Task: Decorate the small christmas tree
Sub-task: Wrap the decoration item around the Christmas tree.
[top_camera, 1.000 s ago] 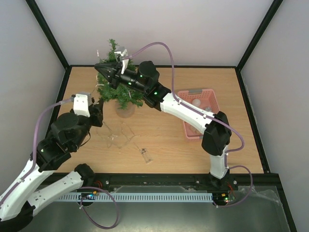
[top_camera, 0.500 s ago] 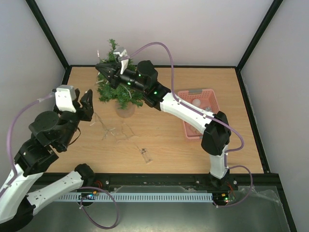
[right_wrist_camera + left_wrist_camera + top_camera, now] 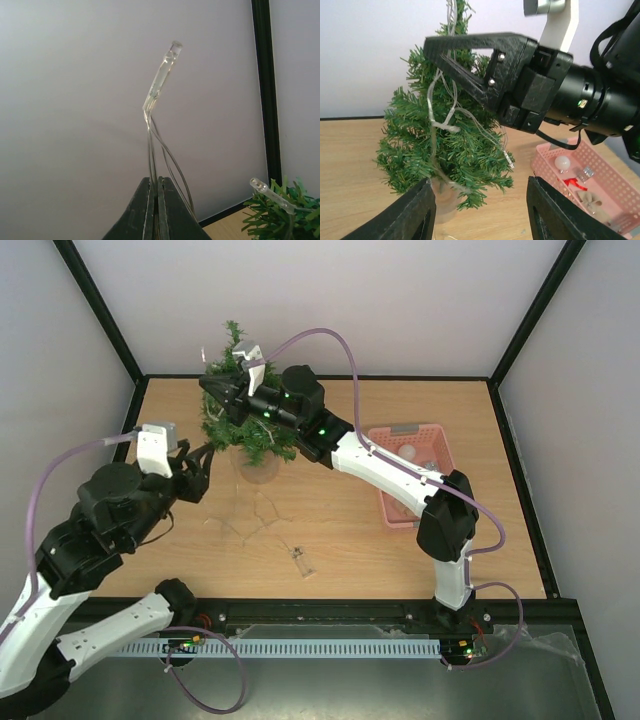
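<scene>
By its look light and tippy, the small christmas tree wants holding low; the right gripper pinches the light string, the left gripper gapes empty.

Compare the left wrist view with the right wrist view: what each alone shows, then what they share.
Left wrist only: the pink basket, the open left gripper, and the right gripper seen from outside. Right wrist only: one bulb standing above the shut jaws that pinch its wires. Shared: the small christmas tree and the light string.
</scene>
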